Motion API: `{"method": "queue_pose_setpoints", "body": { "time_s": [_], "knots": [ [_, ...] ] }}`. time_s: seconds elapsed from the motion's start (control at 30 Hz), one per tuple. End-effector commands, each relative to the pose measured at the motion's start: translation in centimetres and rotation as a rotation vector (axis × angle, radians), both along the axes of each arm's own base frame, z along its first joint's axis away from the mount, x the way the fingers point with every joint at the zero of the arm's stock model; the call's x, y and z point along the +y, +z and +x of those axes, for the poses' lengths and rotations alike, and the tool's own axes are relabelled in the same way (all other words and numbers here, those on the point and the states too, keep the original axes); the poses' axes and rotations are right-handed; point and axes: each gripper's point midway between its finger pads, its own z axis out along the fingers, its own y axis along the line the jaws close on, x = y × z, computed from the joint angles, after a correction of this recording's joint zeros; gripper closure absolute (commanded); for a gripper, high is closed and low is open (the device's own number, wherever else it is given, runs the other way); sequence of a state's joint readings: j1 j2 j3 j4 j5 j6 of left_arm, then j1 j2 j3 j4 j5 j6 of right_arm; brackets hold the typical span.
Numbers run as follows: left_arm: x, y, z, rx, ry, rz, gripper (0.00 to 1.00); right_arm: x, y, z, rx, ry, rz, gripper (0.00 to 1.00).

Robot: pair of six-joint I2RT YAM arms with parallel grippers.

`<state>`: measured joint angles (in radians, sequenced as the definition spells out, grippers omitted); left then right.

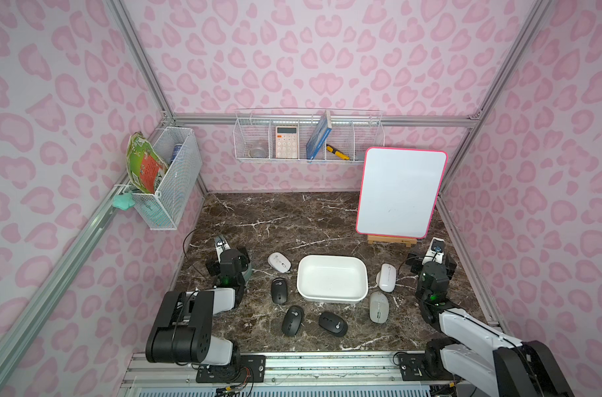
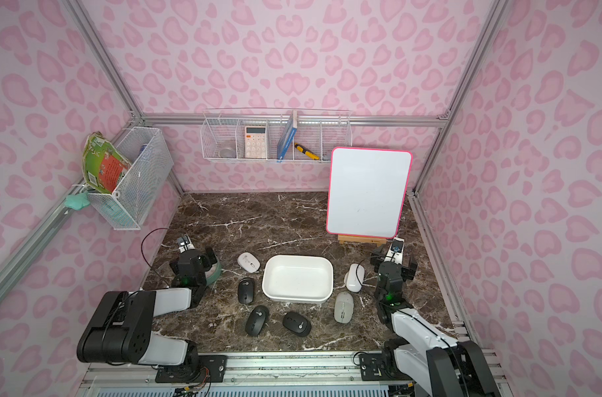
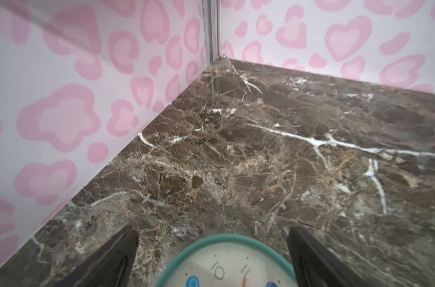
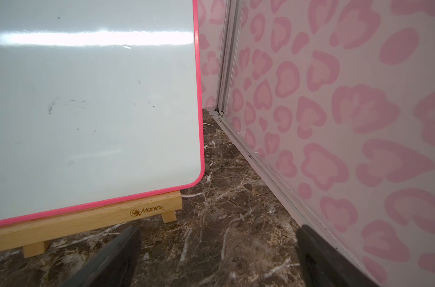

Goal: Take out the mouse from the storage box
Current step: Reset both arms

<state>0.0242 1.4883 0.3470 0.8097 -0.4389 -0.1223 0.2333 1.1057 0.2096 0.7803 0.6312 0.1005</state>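
Storage box (image 1: 332, 279) empty, 6 mice (image 1: 279, 290) around it on the surface (image 1: 292, 220): task looks done. Left claw (image 3: 212, 231) and right claw (image 4: 219, 229) spread, holding nothing.

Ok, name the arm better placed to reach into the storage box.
Right, marginally: the right hand, open, hangs over bare table, while the left hand is over a clock. But the storage box looks empty.
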Motion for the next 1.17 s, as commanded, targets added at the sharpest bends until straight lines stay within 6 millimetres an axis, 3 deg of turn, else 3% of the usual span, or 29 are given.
{"method": "queue_pose_setpoints", "body": {
  "time_s": [0.0,0.23,0.47,0.57,1.13],
  "knots": [
    [-1.4,0.9,2.4,-0.057,-0.105,-0.039,0.01,0.0,1.6,1.1,-0.090,0.009,-0.011,0.00],
    [-0.6,0.1,2.9,-0.011,-0.115,-0.111,0.01,-0.5,0.1,1.8,-0.134,0.063,0.010,0.00],
    [-0.6,0.2,2.8,-0.013,-0.115,-0.110,0.01,1.1,-1.3,3.2,-0.149,0.203,-0.041,0.00],
    [-0.6,0.1,2.8,-0.011,-0.116,-0.112,0.01,0.7,-2.5,4.1,-0.065,0.191,-0.003,0.00],
    [-0.6,0.2,2.8,-0.010,-0.115,-0.113,0.01,0.3,-2.0,3.9,-0.109,0.184,0.000,0.00]
  ]
}}
